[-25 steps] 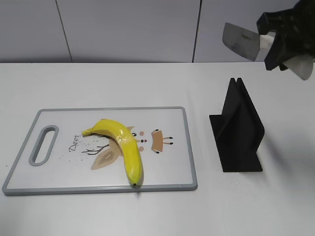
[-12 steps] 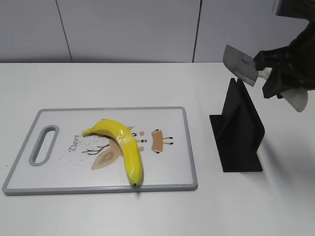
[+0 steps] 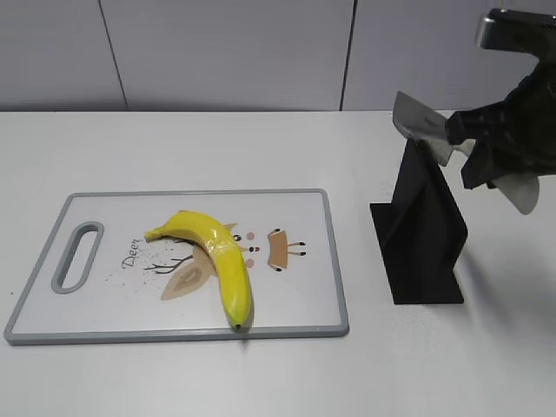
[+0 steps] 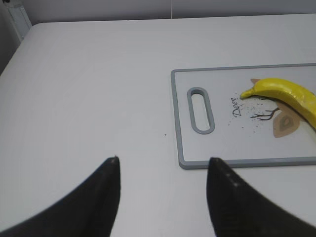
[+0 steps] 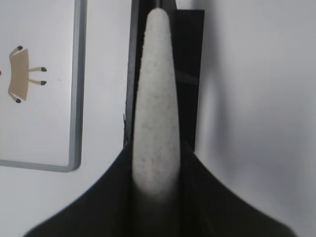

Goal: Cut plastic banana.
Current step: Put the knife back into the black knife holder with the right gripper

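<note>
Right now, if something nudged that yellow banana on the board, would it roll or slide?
The plastic banana looks glossy, so it would probably slide easily on the smooth cutting board. Its curved shape lying flat suggests it would pivot rather than roll. It looks stiff, likely light.

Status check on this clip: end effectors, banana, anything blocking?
Left end effector open over bare table. Right end effector shut on knife, blade at the black knife stand. Plastic banana lies on cutting board. Nothing on it.
</note>
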